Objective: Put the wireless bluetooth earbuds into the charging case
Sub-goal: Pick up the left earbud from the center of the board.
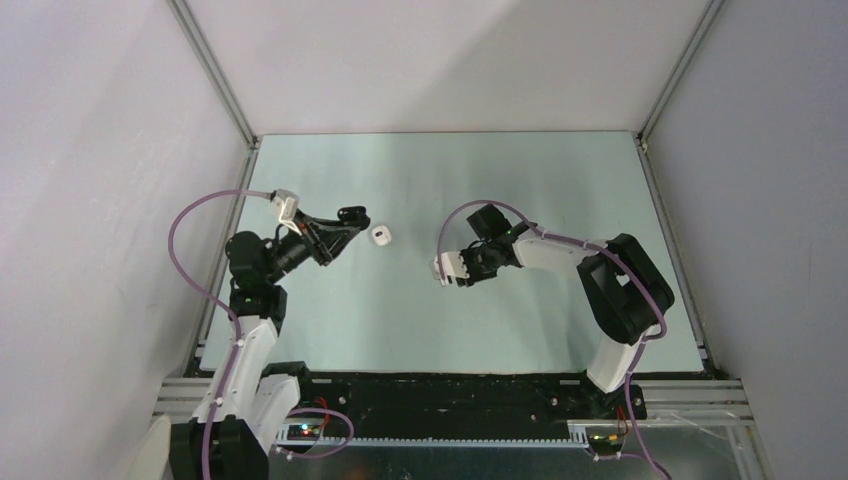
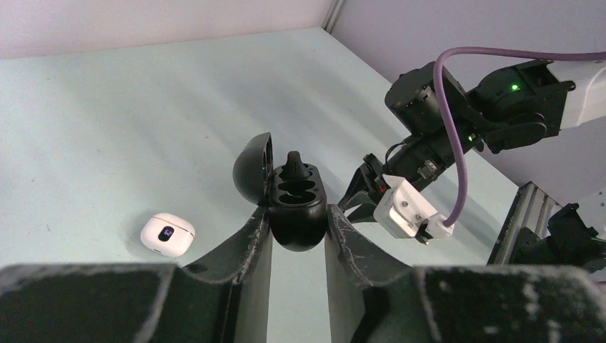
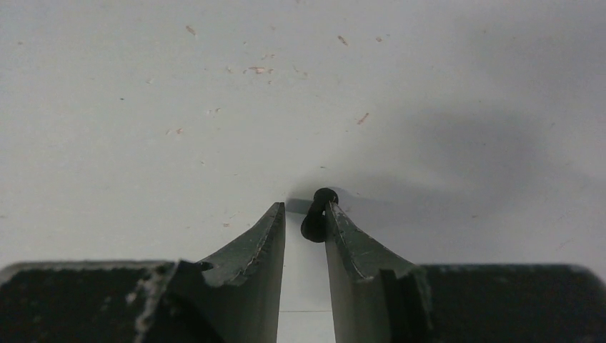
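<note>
- Table [image 1: 450, 330]: pale green, walls on 3 sides, bare room between the arms
- Left gripper [image 2: 298, 213]: clamped on black charging case [image 2: 294, 193], raised, lid open; case bottom visible between fingers
- Right gripper [image 3: 304, 207]: jaws narrowly parted, low over table; whether it grips cannot be told
- White case [image 2: 167, 234]: shut, on table near left gripper
- Seated black earbud [image 2: 294, 161]: upright in black charging case
- Loose black earbud [image 3: 314, 214]: touching 1 right fingertip, partly hidden
</note>
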{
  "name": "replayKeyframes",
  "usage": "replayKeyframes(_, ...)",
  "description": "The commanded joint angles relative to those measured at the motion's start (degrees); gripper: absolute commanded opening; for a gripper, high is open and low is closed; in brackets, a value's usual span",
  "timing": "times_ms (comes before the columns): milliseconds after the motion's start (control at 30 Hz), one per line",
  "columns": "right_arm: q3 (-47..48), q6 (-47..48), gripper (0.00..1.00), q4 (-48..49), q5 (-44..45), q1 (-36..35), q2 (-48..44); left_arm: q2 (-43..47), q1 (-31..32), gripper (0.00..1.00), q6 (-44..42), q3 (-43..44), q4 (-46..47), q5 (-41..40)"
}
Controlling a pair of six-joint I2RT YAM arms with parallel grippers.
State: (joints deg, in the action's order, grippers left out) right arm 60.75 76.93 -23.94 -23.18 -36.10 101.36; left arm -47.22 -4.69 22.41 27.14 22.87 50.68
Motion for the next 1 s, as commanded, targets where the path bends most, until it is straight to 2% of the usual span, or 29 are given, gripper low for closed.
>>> replayKeyframes(0, -0.01, -2.48, 0.31, 2.48, 2.47, -0.03, 1.04, 0.24, -0.51, 0.0, -1.24, 1.67, 0.94, -0.6)
replayKeyframes(267, 0.06, -4.97, 0.23, 3.09, 2.12, -0.04, -0.1, 0.43, -0.59, 0.0, -1.17, 1.27, 0.9, -0.75)
replayKeyframes(533, 4.43, -10.5, 0.07, -1.52, -0.19, -0.15, -2.7, 0.02, -0.59, 0.0, -1.99, 1.31, 0.91, 0.04)
replayKeyframes(800, 23.47, -28.53, 0.04, -16.68, -10.89, -1.03, -9.71, -5.21, 1.39, 0.0, -11.25, 2.59, 2.24, 8.43)
replayKeyframes(967, 34.59, -37.37, 0.05, -20.56, -13.61, -4.8, -11.37, -9.11, 3.88, 0.0, -16.55, 4.37, 2.6, 14.84)
